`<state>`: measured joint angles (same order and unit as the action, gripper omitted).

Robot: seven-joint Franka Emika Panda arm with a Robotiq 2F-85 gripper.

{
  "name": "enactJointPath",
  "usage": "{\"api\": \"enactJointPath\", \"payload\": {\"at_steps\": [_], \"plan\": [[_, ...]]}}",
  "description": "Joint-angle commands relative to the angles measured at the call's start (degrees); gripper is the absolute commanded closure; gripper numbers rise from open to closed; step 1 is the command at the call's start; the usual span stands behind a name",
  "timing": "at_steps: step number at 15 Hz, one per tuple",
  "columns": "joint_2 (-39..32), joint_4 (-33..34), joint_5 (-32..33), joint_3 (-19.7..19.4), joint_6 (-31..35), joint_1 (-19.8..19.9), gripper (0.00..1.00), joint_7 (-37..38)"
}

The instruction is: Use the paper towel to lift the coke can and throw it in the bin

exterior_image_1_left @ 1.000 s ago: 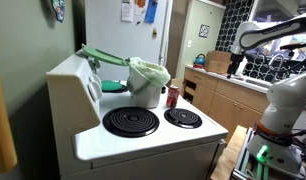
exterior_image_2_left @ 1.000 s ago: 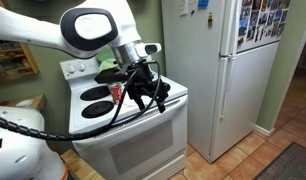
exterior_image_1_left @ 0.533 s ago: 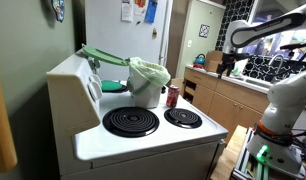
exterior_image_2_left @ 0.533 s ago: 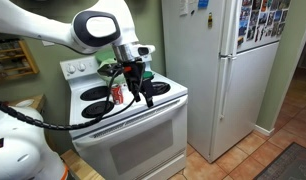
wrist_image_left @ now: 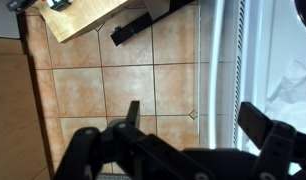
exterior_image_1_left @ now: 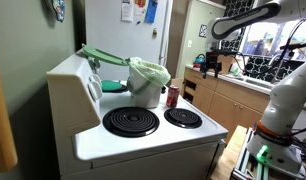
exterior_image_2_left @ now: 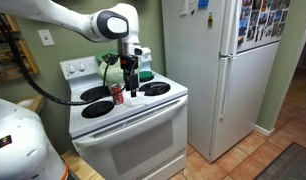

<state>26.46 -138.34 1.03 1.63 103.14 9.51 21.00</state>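
Movement in the last second was all the arm's [exterior_image_1_left: 243, 18]: bin [exterior_image_1_left: 148, 82] and can [exterior_image_1_left: 173, 97] had stayed put on the stove top [exterior_image_1_left: 103, 145], the bin toward a back corner and the can upright just beside it, nearer the front edge. The gripper [exterior_image_1_left: 209, 64], meanwhile, had swung in from the right of an exterior view toward the stove. It hung high and well apart from the can. The wrist view showed floor tiles [wrist_image_left: 143, 85] under the gripper [wrist_image_left: 190, 118] and a white edge [wrist_image_left: 221, 60] at the right, which suggested it was not yet over the top. That read as an approach only, with nothing of the task done: the can was unlifted, and I could not make out the towel with any certainty. The fingers [wrist_image_left: 131, 112] stood spread wide, holding and touching nothing.
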Motion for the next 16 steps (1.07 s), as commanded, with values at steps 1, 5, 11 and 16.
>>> {"api": "enactJointPath", "payload": {"at_steps": [1,5,11,16], "plan": [[-0.7,0.5,0.1,-0.7,-0.1,-0.7,0.00,0.5],[-1.9,-0.6,-9.0,-2.0,5.2,-2.6,0.00,0.5],[-7.0,-5.1,-23.7,-0.8,18.4,-6.8,0.00,-1.3],[-7.5,-4.3,-22.0,-0.6,17.4,-6.8,0.00,0.0]]}}
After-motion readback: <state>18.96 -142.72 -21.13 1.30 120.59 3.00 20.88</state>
